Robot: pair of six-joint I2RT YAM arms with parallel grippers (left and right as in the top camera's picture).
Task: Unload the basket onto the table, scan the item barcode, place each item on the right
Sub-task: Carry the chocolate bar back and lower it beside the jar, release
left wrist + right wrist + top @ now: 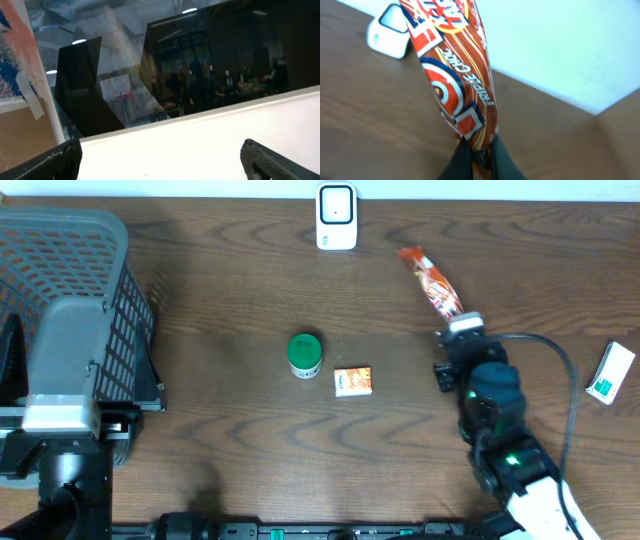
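Note:
My right gripper (480, 148) is shut on one end of an orange snack bar wrapper (452, 70). The wrapper points away from the fingers toward the white barcode scanner (390, 32). From overhead, the wrapper (430, 278) lies slanted at the back right, with the right gripper (457, 323) at its near end. The scanner (337, 217) stands at the back edge, left of the wrapper. My left gripper (162, 165) is open and holds nothing. Its wrist camera points up, away from the table.
A grey mesh basket (70, 300) fills the left side, with the left arm beside it. A green round tub (305, 354) and a small orange box (352, 381) sit mid-table. A white and teal box (609, 372) lies at the right edge.

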